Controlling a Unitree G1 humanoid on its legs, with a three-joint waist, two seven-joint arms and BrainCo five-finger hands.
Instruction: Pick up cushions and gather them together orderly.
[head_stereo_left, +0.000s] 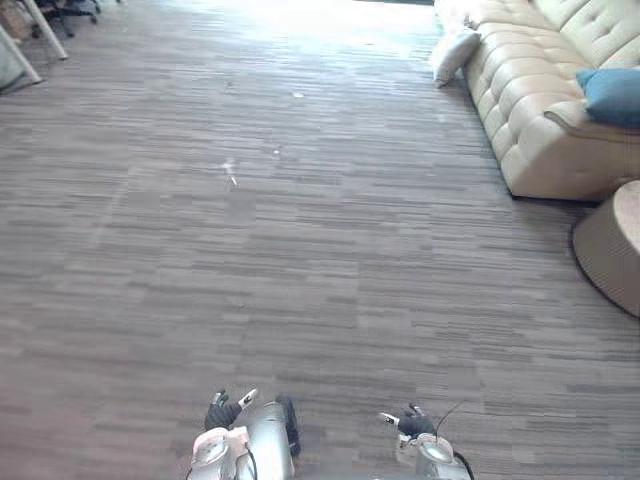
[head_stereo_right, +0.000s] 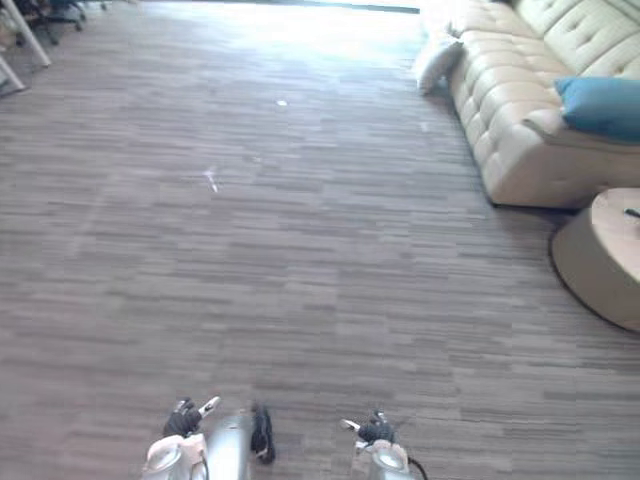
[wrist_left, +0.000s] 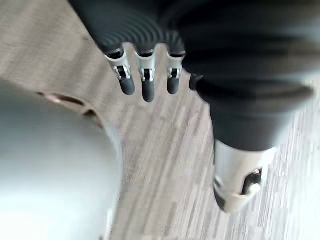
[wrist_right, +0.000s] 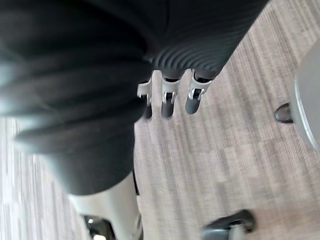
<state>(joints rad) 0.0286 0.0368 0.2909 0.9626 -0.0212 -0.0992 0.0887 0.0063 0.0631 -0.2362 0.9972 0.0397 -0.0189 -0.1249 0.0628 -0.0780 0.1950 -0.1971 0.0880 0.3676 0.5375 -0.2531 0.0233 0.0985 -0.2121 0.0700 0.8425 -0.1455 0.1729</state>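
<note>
Silver fingers (wrist_left: 146, 85) with dark tips, ribbed cover (wrist_left: 135, 30) apparently black.

Well ahead and to the right of the right hand (head_stereo_left: 410, 422) stands the cream tufted leather sofa (head_stereo_left: 540, 110), the blue fabric cushion (head_stereo_left: 612, 95) on its near end, the white fabric cushion (head_stereo_left: 452, 52) on the grey floor (head_stereo_left: 300, 250) against its front side. The round beige footstool (head_stereo_left: 612, 245) sits nearer the hand.

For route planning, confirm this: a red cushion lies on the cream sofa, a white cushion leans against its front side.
Not red: the right eye view shows a blue cushion on the cream sofa. The white cushion does lean against its front side.
</note>
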